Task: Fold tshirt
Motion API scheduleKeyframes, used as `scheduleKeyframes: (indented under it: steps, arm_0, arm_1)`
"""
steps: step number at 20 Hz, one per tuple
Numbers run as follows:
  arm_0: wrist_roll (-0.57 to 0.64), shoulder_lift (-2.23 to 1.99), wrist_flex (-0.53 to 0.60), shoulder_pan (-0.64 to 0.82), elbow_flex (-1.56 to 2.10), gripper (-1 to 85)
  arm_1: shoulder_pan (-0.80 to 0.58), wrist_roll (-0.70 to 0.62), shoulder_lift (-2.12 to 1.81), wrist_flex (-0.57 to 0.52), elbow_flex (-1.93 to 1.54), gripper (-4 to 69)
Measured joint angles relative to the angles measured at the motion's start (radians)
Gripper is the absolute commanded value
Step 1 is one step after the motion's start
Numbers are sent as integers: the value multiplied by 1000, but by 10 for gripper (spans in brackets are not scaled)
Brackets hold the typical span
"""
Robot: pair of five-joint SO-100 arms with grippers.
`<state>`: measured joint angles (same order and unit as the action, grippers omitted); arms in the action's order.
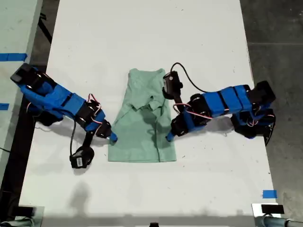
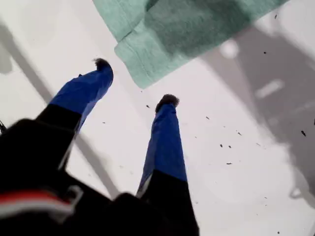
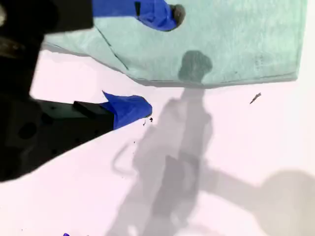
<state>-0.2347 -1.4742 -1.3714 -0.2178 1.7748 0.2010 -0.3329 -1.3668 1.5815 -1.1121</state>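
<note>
The pale mint-green tshirt (image 1: 142, 127) lies flat in the middle of the white table (image 1: 142, 33), with its upper part folded inward and narrower than its hem. My first gripper (image 1: 168, 137) is on the arm at the exterior view's right. It stands open (image 2: 136, 82) at the shirt's edge, both fingertips over bare table, and a hemmed corner of the tshirt (image 2: 197, 24) lies just beyond them. My second gripper (image 1: 112, 138), on the arm at the exterior view's left, is open (image 3: 160, 63) astride the shirt's side edge. One of its fingers is over the tshirt (image 3: 236, 34) and the other over the table.
Blue tape marks (image 1: 269, 194) sit near the table's corner at the exterior view's lower right. Another blue strip (image 1: 10, 56) lies on a pale surface at that view's left. Dark floor (image 1: 279, 47) borders the table at the view's right. Both arm bases stand at the table's side edges.
</note>
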Motion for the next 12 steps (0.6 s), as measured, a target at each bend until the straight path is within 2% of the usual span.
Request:
scheduleKeyframes:
  steps: [5, 6, 8, 12]
  arm_0:
    - [-20, 127, 94, -11, -2, 254]
    - [-20, 147, 109, -11, -2, 213]
    - [-20, 176, 149, -9, -2, 65]
    - [-35, 187, 245, -9, 15, 0]
  arm_1:
    - [0, 0, 0, 0, -18, 221]
    - [0, 0, 2, 0, -18, 221]
    - [0, 0, 0, 0, -34, 221]
    - [0, 0, 0, 0, -54, 221]
